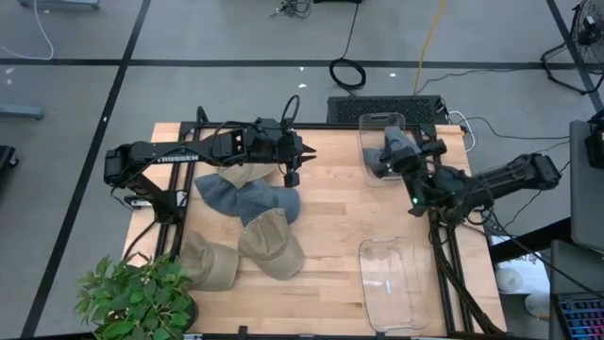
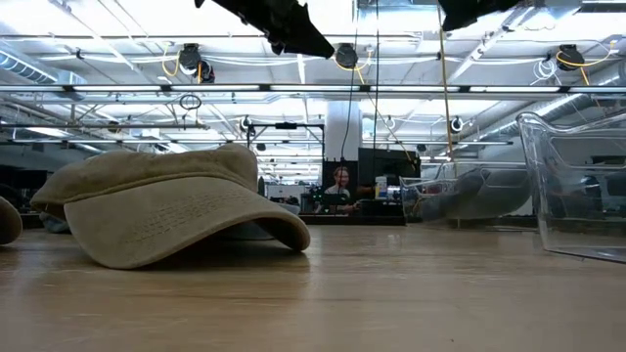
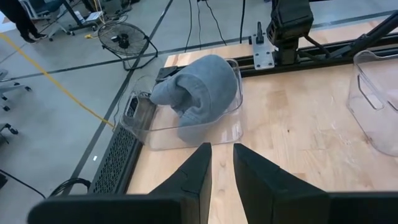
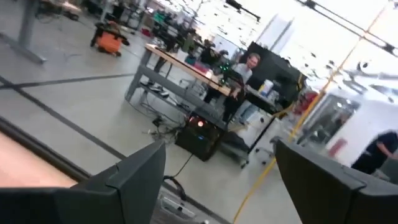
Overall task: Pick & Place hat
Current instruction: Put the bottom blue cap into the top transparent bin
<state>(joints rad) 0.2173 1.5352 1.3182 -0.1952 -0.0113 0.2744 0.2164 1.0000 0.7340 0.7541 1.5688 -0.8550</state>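
Several hats lie at the table's left: a tan one [image 1: 242, 174], two grey-blue ones [image 1: 223, 194] [image 1: 272, 204] and two tan ones [image 1: 271, 247] [image 1: 209, 262]. The nearest tan hat [image 2: 166, 210] rests on its brim and crown edge. Another grey-blue hat [image 3: 200, 87] lies inside the far clear bin [image 3: 149, 134]. My left gripper [image 3: 221, 163] hovers high above the table's middle, pointing at that bin, its fingers narrowly apart and empty. My right gripper [image 4: 217, 168] is raised over the far bin [image 1: 381, 121], wide open, empty, pointing level out into the room.
A second clear bin [image 1: 392, 283] stands empty at the near right, also seen as a clear bin [image 2: 577, 186] in the low view. A potted plant [image 1: 132, 297] sits at the near left corner. Bare wood [image 1: 330, 227] lies between hats and bins.
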